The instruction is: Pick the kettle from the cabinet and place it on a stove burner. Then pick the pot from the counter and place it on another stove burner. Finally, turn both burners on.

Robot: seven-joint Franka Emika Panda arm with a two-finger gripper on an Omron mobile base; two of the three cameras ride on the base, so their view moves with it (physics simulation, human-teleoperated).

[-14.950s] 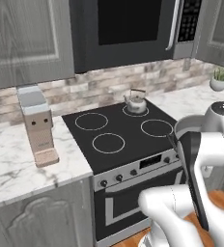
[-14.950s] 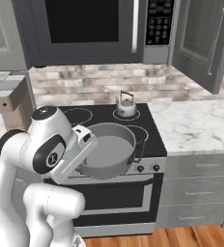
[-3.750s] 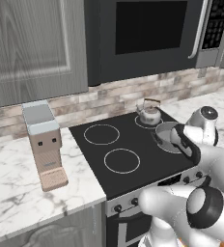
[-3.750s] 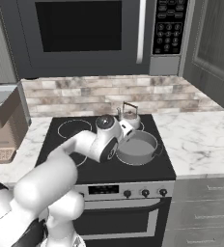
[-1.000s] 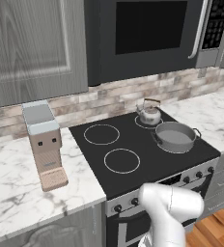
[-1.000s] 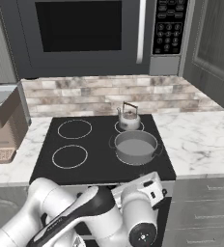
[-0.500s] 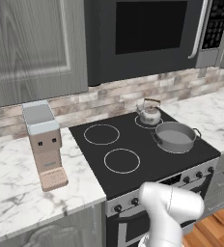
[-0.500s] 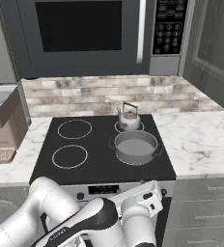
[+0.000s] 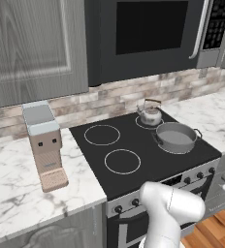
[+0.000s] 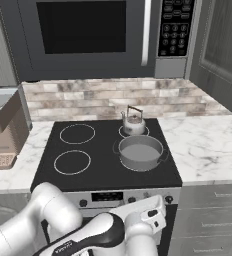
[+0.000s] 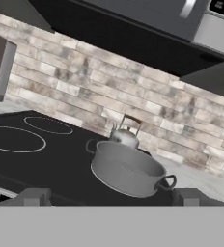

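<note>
So both placing steps look done to me: the kettle (image 10: 133, 122) sits on the small back-right burner ring and the pot (image 10: 140, 151) is on the larger ring right in front of it, the 2 nearly touching. What's left is turning the burners on, and that looks like the step in hand. The gripper (image 11: 111, 197) is low down at the front edge of the stove, looking up across the black glass cooktop (image 9: 134, 145), with its 2 dark finger tips spread all the way apart and nothing between them. My guess is the next move means dropping to the row of small dark knobs (image 9: 134, 202) on the front panel and picking the 2 that match the right-side rings, which is fiddly since they're tiny and close together. Texture-wise: the kettle is rounded shiny silver with a tall arched brown handle, the pot is wide, shallow, dull grey metal with little loop handles, and the counter (image 10: 213, 145) is white marble with grey veins.
</note>
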